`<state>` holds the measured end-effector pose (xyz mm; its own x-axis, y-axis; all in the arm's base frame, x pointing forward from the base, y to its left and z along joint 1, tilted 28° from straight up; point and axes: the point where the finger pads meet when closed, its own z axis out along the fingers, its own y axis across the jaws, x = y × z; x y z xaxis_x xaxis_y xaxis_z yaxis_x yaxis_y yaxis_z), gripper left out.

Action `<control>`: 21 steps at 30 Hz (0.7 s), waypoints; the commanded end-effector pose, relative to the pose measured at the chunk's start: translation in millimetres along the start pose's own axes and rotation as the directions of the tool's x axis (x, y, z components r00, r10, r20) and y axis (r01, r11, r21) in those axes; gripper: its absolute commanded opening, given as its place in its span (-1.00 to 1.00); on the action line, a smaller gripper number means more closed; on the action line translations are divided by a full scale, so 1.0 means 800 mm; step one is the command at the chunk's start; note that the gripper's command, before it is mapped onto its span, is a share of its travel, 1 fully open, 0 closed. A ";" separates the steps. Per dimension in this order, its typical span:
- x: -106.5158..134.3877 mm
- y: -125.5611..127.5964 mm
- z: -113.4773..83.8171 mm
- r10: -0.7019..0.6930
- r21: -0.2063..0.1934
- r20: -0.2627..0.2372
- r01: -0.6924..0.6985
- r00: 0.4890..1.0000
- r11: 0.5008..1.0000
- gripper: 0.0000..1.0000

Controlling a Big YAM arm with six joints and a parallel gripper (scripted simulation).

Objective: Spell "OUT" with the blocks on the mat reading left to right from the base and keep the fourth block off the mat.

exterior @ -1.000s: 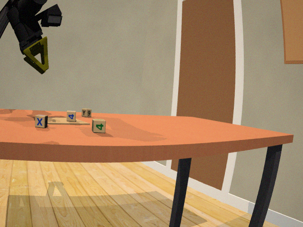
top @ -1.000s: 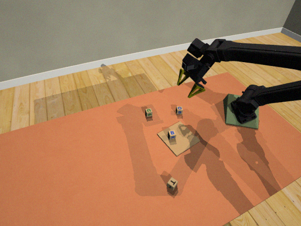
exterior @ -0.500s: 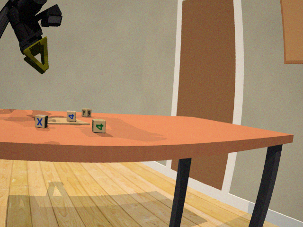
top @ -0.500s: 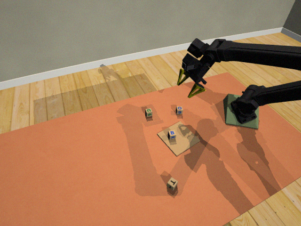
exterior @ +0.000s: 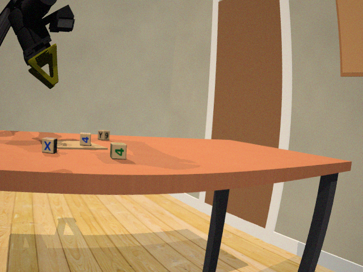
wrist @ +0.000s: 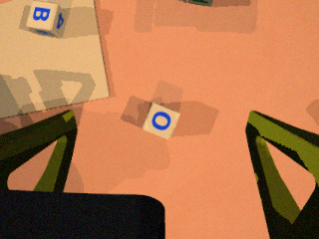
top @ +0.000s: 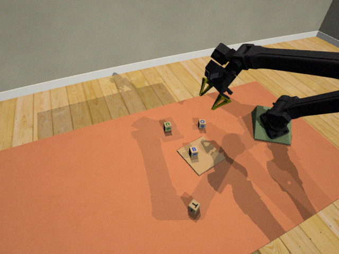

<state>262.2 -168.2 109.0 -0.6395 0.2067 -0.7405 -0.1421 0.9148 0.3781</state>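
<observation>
My gripper point(top: 207, 102) point(exterior: 53, 85) point(wrist: 161, 119) is wide open and empty, high above the table; in the wrist view the O block lies between its fingertips, far below them. The blue O block point(top: 202, 124) point(exterior: 49, 145) point(wrist: 160, 120) lies off the mat, O up. The green U block point(top: 167, 126) point(exterior: 118, 151) point(wrist: 201, 2) also lies off the mat, mostly cut off in the wrist view. The blue B block point(top: 193, 151) point(exterior: 85, 139) point(wrist: 42, 16) sits on the tan mat point(top: 198, 168) point(exterior: 98, 148) point(wrist: 50, 60), B up. The black T block point(top: 194, 206) point(exterior: 104, 135) lies well off the mat, T up and turned.
The arm's green base point(top: 257, 134) stands on the orange table point(top: 95, 177) point(exterior: 249, 158) point(wrist: 224, 199) at the right in the top view. Arm shadows cross the mat and table. The table's far edge runs behind the U and O blocks.
</observation>
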 end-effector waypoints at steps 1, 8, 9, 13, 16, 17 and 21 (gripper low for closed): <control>-0.058 -0.029 0.008 -0.054 0.020 0.013 0.054 0.998 0.998 1.00; -0.139 -0.057 0.065 -0.054 0.018 0.019 0.054 0.998 0.998 1.00; -0.161 -0.060 0.084 -0.053 0.015 0.027 0.052 0.998 0.999 1.00; -0.181 -0.063 0.100 -0.051 0.012 0.034 0.051 0.998 0.999 1.00; -0.173 -0.060 0.112 -0.030 0.002 0.023 0.030 0.999 1.000 1.00; -0.159 -0.057 0.115 -0.014 -0.004 0.011 0.014 1.000 1.000 1.00; -0.161 -0.058 0.110 -0.014 0.002 0.018 0.014 1.000 1.000 1.00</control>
<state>411.3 -202.8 131.8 -0.6357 0.1808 -0.7505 -0.1651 0.9178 0.3610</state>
